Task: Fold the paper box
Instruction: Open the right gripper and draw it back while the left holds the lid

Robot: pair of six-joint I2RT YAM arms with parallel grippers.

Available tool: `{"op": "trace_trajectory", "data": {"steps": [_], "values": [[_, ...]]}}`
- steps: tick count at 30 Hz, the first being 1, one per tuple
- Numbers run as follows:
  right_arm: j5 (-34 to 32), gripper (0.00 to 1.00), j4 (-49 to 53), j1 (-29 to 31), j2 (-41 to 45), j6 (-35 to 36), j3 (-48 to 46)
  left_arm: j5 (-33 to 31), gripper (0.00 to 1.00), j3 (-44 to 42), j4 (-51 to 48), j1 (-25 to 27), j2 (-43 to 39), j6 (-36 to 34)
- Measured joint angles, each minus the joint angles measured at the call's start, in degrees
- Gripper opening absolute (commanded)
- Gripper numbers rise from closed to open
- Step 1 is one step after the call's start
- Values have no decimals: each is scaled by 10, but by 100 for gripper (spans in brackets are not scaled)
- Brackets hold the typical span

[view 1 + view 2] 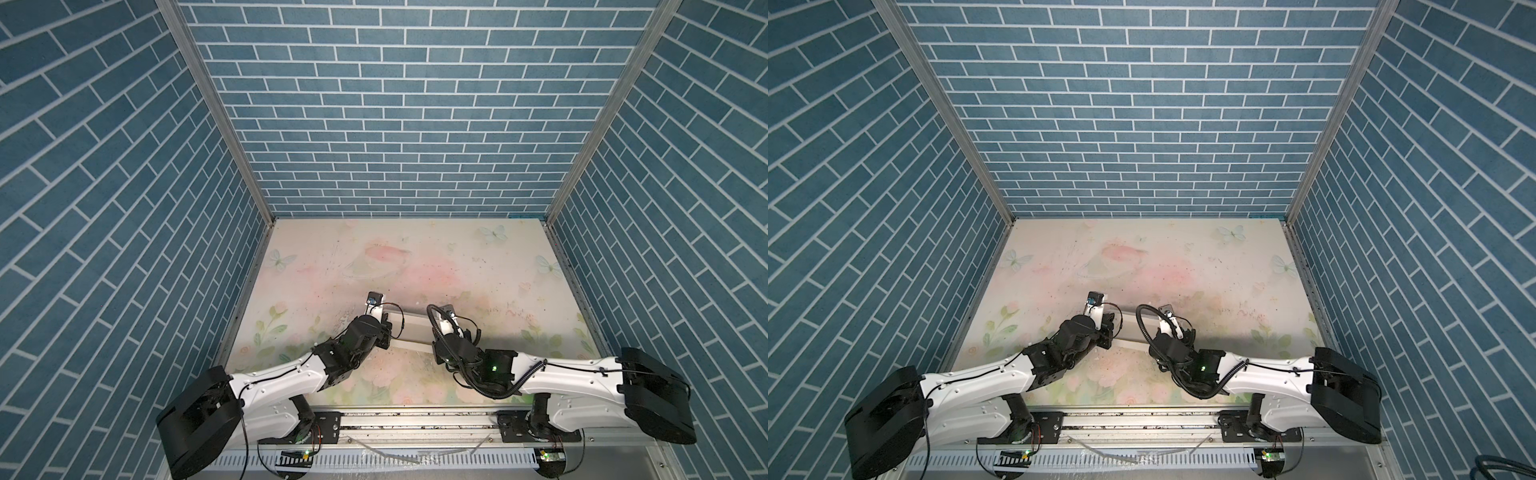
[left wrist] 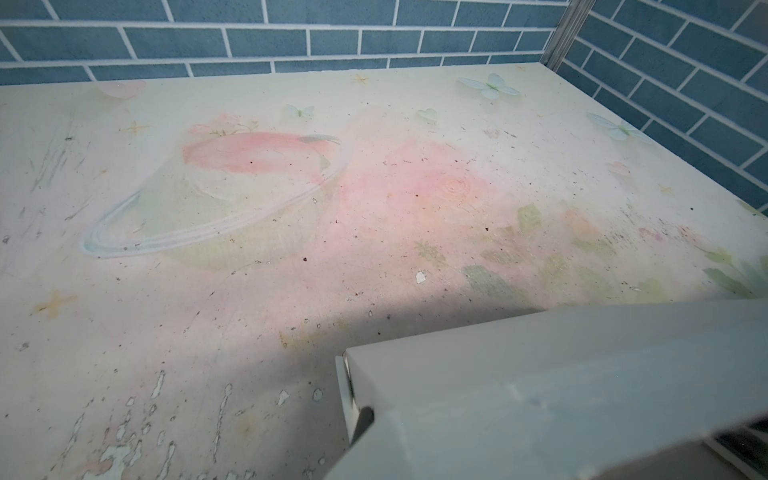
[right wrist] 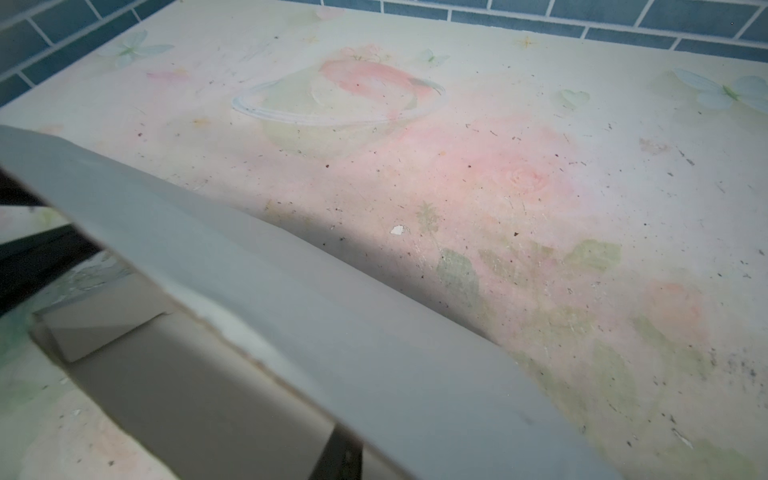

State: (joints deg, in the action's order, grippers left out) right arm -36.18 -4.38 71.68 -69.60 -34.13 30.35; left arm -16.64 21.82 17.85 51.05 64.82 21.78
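The white paper box (image 1: 411,330) (image 1: 1133,332) is held above the table between my two wrists in both top views, mostly covered by them. My left gripper (image 1: 387,330) is at the box's left end. In the left wrist view a white panel of the box (image 2: 540,395) covers the jaws, and one dark fingertip (image 2: 365,415) shows at its folded corner. My right gripper (image 1: 439,340) is at the box's right end. In the right wrist view a raised flap of the box (image 3: 332,332) lies across the jaws, with one dark finger (image 3: 340,453) under its edge.
The floral table (image 1: 415,257) stretches to the back wall behind the box. Blue brick walls (image 1: 395,124) close in the left, back and right sides. A metal rail (image 1: 415,419) with the arm bases runs along the front edge.
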Motion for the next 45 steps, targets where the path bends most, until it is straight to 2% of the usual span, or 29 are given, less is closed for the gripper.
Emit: {"op": "trace_trajectory", "data": {"steps": [10, 18, 21, 24, 29, 33, 38, 41, 45], "values": [[5, 33, 57, 29, 104, -7, -19, -9, 0, -11, 11, 18, -3, 1], [16, 43, 127, 62, 190, -16, -27, -21, 0, -15, 14, 26, -3, 1], [21, 50, 206, 75, 190, -5, 11, -24, 0, -16, 14, 28, -3, 1], [25, 57, 299, 86, 165, 16, 96, -26, 0, -16, 13, 29, -3, 1], [25, 61, 436, 99, 91, 66, 249, -29, 0, -16, 13, 31, -4, 1], [14, 60, 500, 103, 70, 101, 291, -32, 0, -18, 8, 34, -11, 1], [-7, 58, 504, 98, 113, 125, 292, -35, 0, -28, 5, 37, -27, 0], [-24, 58, 493, 81, 154, 97, 292, -38, 0, -40, 4, 40, -44, -5], [-35, 58, 473, 46, 200, -7, 276, -43, 0, -59, 0, 44, -75, -15]]}}
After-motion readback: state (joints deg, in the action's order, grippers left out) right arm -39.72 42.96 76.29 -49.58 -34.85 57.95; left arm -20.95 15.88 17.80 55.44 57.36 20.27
